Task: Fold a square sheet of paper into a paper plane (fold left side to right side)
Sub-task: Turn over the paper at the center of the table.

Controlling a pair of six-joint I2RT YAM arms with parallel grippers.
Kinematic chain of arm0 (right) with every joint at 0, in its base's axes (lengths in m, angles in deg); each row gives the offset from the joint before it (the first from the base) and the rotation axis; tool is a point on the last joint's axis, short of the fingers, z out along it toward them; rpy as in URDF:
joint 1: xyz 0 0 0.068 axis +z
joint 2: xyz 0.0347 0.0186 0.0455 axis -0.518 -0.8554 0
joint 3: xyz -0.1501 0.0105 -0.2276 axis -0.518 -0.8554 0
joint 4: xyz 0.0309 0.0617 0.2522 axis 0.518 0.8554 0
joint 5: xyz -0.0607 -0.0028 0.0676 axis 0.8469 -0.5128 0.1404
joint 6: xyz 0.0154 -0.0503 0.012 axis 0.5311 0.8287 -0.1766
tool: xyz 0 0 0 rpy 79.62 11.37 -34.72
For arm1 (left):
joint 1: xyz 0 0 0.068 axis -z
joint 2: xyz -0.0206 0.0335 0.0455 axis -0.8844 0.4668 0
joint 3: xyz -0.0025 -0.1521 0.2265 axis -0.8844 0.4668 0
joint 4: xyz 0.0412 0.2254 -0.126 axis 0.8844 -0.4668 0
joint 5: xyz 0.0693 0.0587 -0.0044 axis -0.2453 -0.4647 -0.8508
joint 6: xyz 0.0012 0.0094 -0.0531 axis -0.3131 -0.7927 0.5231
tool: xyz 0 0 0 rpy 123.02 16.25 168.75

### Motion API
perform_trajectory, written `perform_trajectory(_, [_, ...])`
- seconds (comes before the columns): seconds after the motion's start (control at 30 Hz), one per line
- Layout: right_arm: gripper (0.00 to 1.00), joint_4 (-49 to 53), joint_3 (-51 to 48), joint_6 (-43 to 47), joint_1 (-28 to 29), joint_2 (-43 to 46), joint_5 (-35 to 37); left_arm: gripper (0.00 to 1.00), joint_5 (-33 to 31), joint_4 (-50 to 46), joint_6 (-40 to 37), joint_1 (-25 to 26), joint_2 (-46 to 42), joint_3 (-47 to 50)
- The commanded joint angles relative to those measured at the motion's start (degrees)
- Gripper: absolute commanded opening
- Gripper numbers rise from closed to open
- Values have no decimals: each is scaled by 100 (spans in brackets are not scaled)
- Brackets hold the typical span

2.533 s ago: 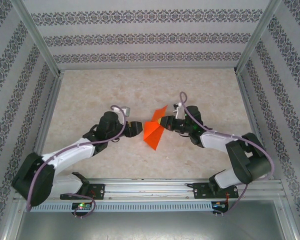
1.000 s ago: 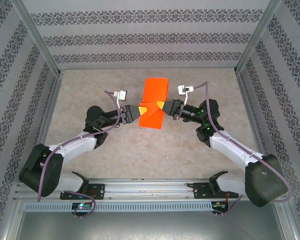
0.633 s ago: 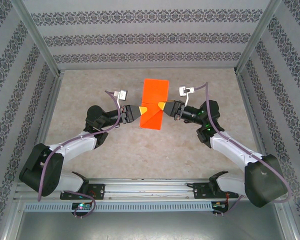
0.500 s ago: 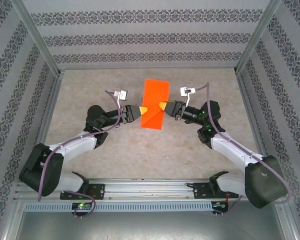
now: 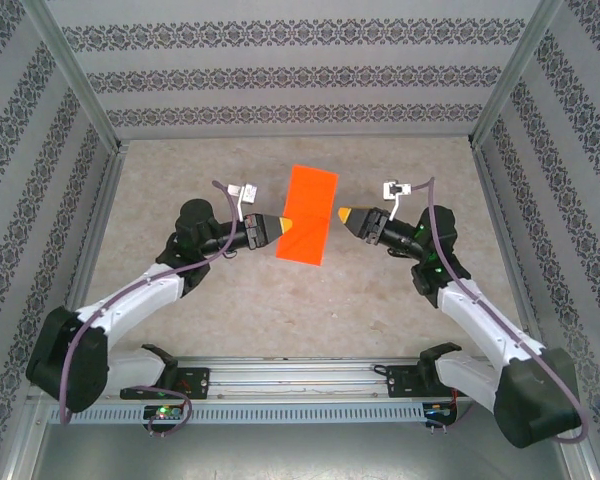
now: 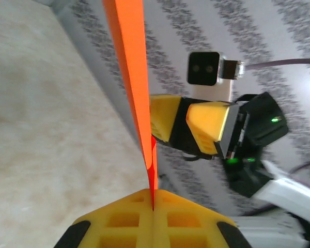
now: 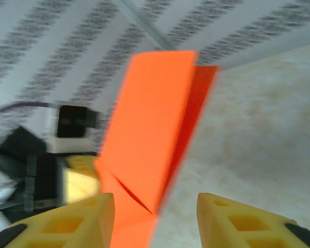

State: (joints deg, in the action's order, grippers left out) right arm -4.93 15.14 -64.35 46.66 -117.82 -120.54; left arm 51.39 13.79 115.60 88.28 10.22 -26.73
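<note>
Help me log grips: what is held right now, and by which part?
The left gripper holds the folded orange paper by its left edge, fingers shut on it. The right gripper is open, holding nothing.

The left arm (image 5: 130,300), jaws pinching the orange paper (image 5: 310,212); the right arm (image 5: 480,325), jaws just clear of it.

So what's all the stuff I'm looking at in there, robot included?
folded sheet of paper: one, orange-red, held off the table, mid-scene
table: one, beige speckled, underneath
walls: three, grey striped pattern, back and both sides
metal rail: one, silver, near edge
arms: two, white and black, left arm and right arm reaching inward
left gripper: one, yellow, shut on the paper's left edge
right gripper: one, yellow, open, just right of the paper
</note>
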Motion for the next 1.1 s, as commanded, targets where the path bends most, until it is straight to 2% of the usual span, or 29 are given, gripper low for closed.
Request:
perform_trajectory(0.0, [51,2526,255,1473,-41,307,1267,0,-1094,-3078,-1810,170,-448,-573])
perform_trajectory(0.03, [54,2939,312,1677,-43,362,1579,0,-1368,-3597,-2060,235,-509,-704])
perform_trajectory(0.1, [67,3507,376,1926,-52,427,2116,0,-1904,-4349,-2345,365,-584,-913])
perform_trajectory(0.13, [78,3744,389,2004,-51,459,2401,0,-2248,-4729,-2460,487,-595,-1033])
perform_trajectory(0.17, [97,3912,382,2060,-48,468,2658,0,-2815,-5176,-2574,658,-602,-1214])
perform_trajectory(0.27, [98,4103,255,2082,-90,487,3148,0,-5449,-6630,-2718,1621,-402,-1913])
perform_trajectory(0.33, [98,4103,145,1961,-167,441,3338,0,-6624,-7407,-2438,2131,-109,-2326])
perform_trajectory(0.43, [98,4151,57,1685,-316,234,3632,0,-7806,-8268,-1712,2750,381,-2735])
perform_trajectory(0.5, [98,4242,73,1532,-412,34,3784,0,-8525,-8785,-937,3169,751,-2874])
perform_trajectory(0.6, [98,4354,150,1221,-496,-290,3956,0,-9022,-9250,196,3684,1303,-2908])
perform_trajectory(0.7, [98,4343,204,932,-553,-559,4038,0,-9010,-9321,1000,3994,1840,-2932])
perform_trajectory(0.9, [98,4323,310,680,-591,-850,4303,0,-8602,-8745,1636,4056,2742,-3116])
perform_trajectory(1.07, [98,4296,303,774,-612,-847,4315,0,-8372,-8634,1952,3986,3312,-3453])
